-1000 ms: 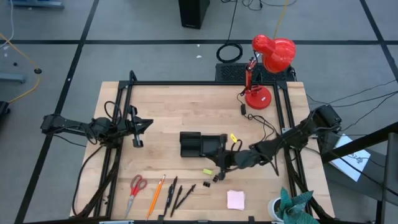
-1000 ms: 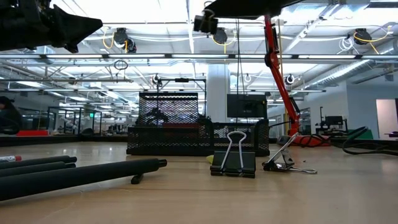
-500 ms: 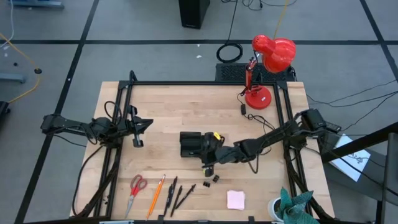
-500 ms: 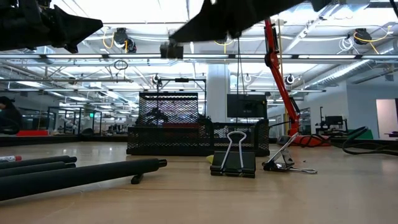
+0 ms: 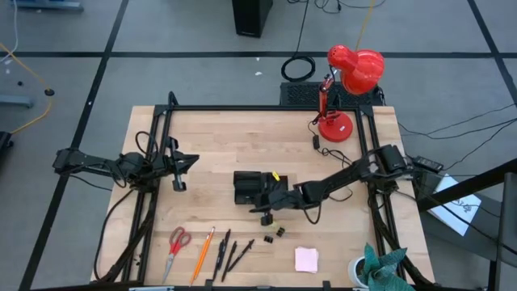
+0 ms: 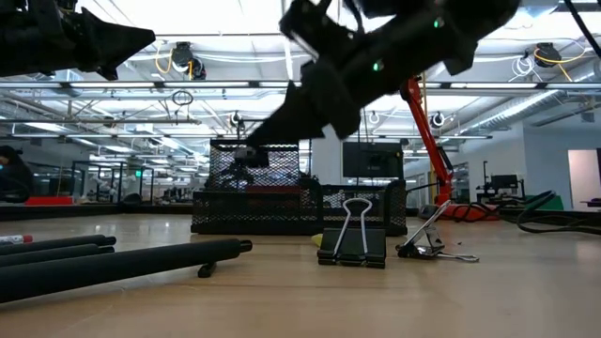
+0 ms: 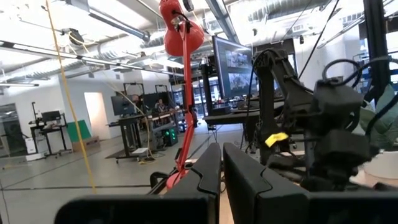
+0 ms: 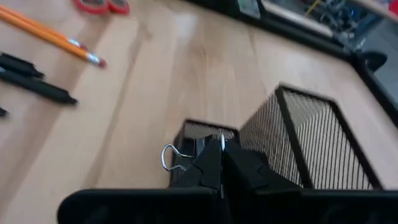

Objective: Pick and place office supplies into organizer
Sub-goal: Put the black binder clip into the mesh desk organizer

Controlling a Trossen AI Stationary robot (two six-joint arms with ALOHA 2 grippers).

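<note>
The right gripper (image 5: 266, 213) hangs low over the table, right above the organizer (image 5: 242, 187). Its fingers are pressed together. The right wrist view shows a small black clip (image 8: 198, 133) hanging at the fingertips, apparently pinched by one wire handle so that the body dangles free. Carrying it this way would let the clip pass over the mesh wall.

The low view shows the load level with the top of the taller compartment, not yet inside. The step in hand is judged to be transport to the drop point.

The left gripper (image 5: 179, 173) is parked at the table's left edge, fingers nearly touching and holding nothing, well clear of the right arm's work.

Not yet placed, all near the front edge:
- Loose clips (image 5: 280, 233)
- Scissors (image 5: 178, 241)
- Pencil (image 5: 202, 252)
- Pens (image 5: 226, 250)
- Note pad (image 5: 306, 259)
</note>
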